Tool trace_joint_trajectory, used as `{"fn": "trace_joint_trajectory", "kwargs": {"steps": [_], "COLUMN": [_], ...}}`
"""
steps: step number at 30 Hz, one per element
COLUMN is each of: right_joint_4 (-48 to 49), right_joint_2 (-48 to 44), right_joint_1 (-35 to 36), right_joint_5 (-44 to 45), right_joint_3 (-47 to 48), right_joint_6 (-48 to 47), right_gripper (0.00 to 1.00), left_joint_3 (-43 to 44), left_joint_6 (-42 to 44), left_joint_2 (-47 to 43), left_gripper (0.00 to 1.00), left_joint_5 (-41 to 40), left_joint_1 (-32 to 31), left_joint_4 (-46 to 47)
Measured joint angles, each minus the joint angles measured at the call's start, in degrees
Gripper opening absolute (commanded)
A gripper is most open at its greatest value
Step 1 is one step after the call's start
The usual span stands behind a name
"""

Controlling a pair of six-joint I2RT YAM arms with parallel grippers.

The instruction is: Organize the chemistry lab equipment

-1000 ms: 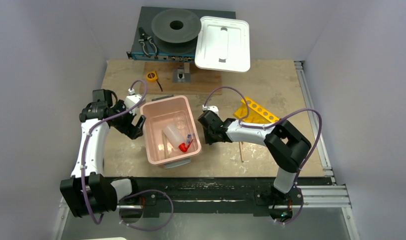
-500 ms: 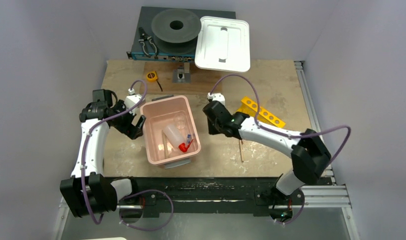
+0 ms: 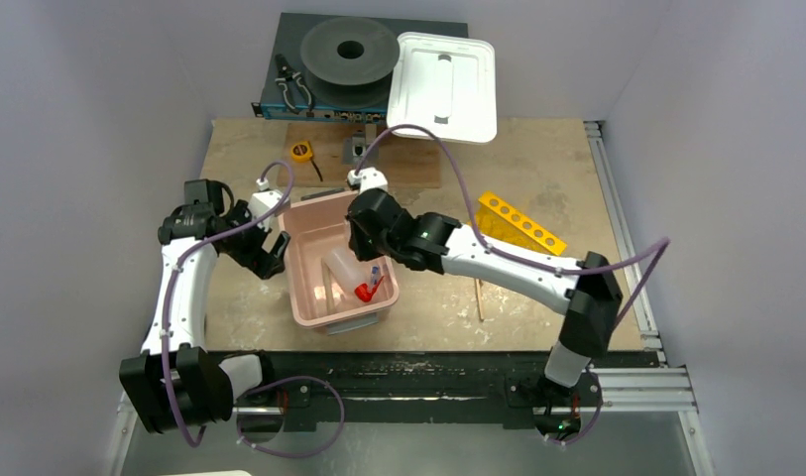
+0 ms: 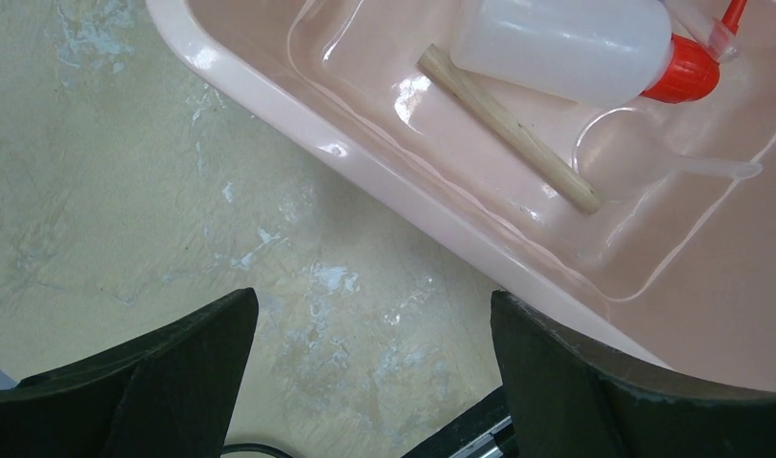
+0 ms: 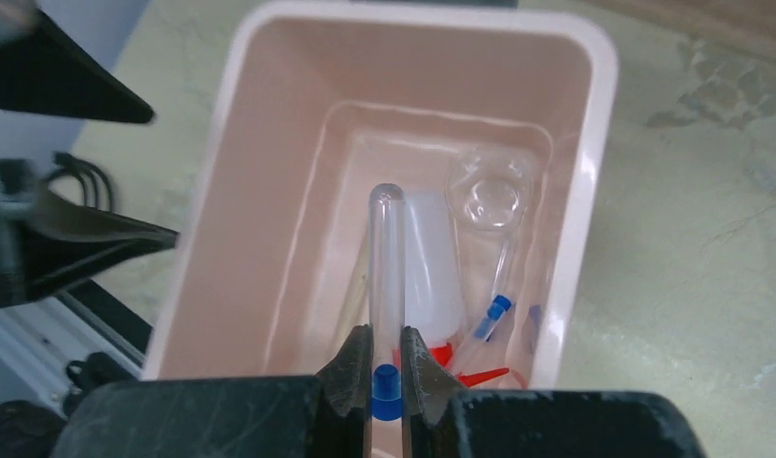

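A pink bin (image 3: 301, 268) sits between the arms. In it lie a white squeeze bottle (image 5: 431, 267) with a red spout (image 5: 479, 376), a wooden stick (image 4: 508, 129), a blue-capped tube (image 5: 496, 307) and a small clear glass piece (image 5: 489, 196). My right gripper (image 5: 386, 336) hovers over the bin (image 5: 594, 143), shut on a thin clear blue-capped tube (image 5: 387, 258) that points away from the wrist. My left gripper (image 4: 374, 315) stands open just outside the bin's left wall, nothing between its fingers. A yellow holed rack (image 3: 518, 223) and another wooden stick (image 3: 480, 297) lie on the table to the right.
At the back stand a white lid (image 3: 443, 84), a black spool (image 3: 349, 50) and black pliers (image 3: 294, 89). A yellow tape measure (image 3: 300, 151) and a small metal block (image 3: 361, 149) sit behind the bin. Metal rails run along the table's right and near edges.
My right arm has swung left from the table beside the rack to above the bin, carrying the tube. The left arm has not moved.
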Motion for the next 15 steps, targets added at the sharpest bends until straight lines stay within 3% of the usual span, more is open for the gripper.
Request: {"fn": "trace_joint_trajectory", "kwargs": {"steps": [4, 6, 8, 15], "right_joint_4": [-1.31, -2.21, -2.93, -4.02], "right_joint_2": [6.97, 9.03, 9.62, 1.95], "right_joint_1": [0.26, 0.20, 0.04, -3.02], "right_joint_5": [-0.83, -1.38, -1.49, -1.33], "right_joint_3": [-0.02, -0.07, -0.07, -2.47], "right_joint_6": [0.04, -0.09, -0.17, -1.14], "right_gripper": [0.08, 0.28, 0.39, 0.46], "left_joint_3": [0.00, 0.00, 0.00, 0.00], "left_joint_6": [0.24, 0.24, 0.24, 0.24], "left_joint_2": [-0.33, -0.35, -0.39, -0.44], "left_gripper": [0.92, 0.92, 0.92, 0.92], "left_joint_5": [0.26, 0.37, 0.61, 1.33], "left_joint_1": [0.00, 0.00, 0.00, 0.00], "left_joint_4": [-0.48, -0.79, -0.92, -1.20]}}
